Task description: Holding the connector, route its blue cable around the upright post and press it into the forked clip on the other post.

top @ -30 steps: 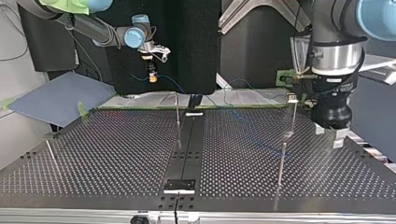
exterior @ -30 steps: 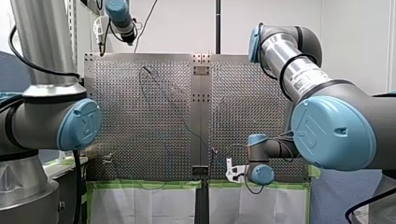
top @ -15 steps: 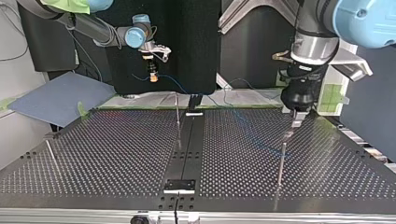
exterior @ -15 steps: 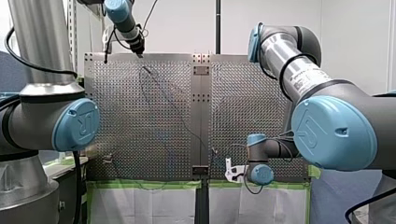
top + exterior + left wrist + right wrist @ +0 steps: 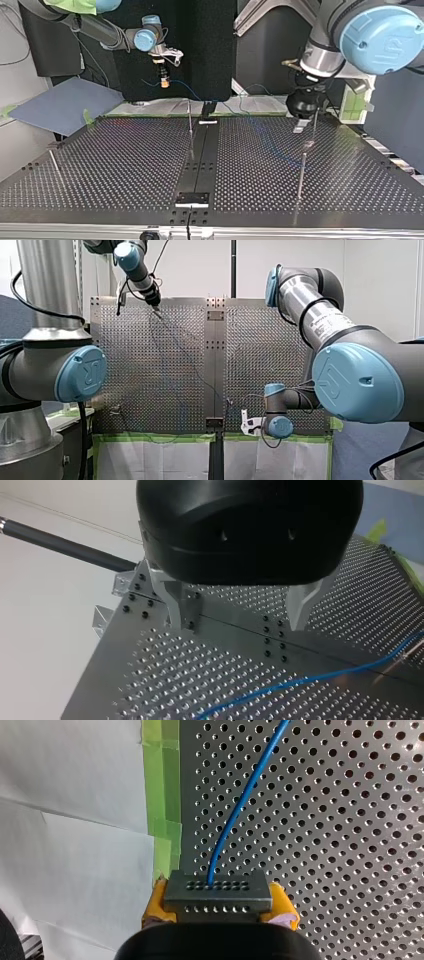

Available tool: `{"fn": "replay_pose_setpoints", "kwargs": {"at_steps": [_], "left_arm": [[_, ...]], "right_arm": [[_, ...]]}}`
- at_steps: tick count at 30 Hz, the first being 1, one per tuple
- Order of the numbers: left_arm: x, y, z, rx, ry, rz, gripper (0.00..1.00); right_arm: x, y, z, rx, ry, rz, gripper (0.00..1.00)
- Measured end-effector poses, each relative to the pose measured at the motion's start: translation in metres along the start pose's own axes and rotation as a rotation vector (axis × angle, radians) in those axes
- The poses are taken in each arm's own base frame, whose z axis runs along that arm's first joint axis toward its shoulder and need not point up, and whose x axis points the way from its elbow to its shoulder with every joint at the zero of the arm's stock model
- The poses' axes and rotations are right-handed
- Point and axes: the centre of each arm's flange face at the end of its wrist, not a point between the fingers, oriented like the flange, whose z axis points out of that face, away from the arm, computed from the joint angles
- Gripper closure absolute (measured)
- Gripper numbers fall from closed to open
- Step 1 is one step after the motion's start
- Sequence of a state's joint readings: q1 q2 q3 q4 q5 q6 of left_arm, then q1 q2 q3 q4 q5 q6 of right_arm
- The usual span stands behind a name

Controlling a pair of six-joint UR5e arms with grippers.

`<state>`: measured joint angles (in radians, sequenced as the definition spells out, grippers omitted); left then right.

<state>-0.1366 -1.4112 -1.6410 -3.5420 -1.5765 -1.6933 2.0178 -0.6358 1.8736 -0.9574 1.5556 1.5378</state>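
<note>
My right gripper (image 5: 218, 912) is shut on a grey connector (image 5: 217, 892), which sits between its yellow pads (image 5: 156, 902). The blue cable (image 5: 245, 795) leaves the connector and runs ahead over the perforated plate. In the top view my right gripper (image 5: 162, 80) hangs above the table's far edge, and the cable (image 5: 270, 145) trails across the plate toward a thin post (image 5: 301, 175). Another upright post (image 5: 190, 125) stands near the middle seam. My left gripper (image 5: 242, 617) is open and holds nothing, with the cable (image 5: 300, 680) on the plate below it. It hovers beside a slim post (image 5: 315, 122).
A short post (image 5: 54, 162) stands at the top view's left. A dark seam strip (image 5: 200, 155) with a bracket divides the plate. A blue-grey sheet (image 5: 60, 102) lies off the table's far left corner. Green tape (image 5: 162, 780) and white paper border the plate.
My left arm has swung in from the top view's right edge toward the slim post, coming lower over the plate. My right arm and the connector have stayed put.
</note>
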Motion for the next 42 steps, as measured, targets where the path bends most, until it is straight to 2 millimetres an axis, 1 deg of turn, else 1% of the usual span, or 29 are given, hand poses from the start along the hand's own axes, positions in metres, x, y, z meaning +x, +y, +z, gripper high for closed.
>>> {"fn": "replay_pose_setpoints", "kwargs": {"at_steps": [11,30,42], "left_arm": [[0.001,0.007,0.001,-0.072,0.002,0.001,0.00],[-0.006,0.021,-0.013,-0.227,-0.035,-0.001,0.00],[-0.007,0.027,-0.015,-0.281,-0.042,-0.003,0.00]], "right_arm": [[0.000,0.000,0.000,0.000,0.001,0.000,1.00],[0.000,0.000,0.000,0.002,0.000,-0.003,1.00],[0.000,0.000,0.000,0.002,-0.002,-0.004,1.00]]}}
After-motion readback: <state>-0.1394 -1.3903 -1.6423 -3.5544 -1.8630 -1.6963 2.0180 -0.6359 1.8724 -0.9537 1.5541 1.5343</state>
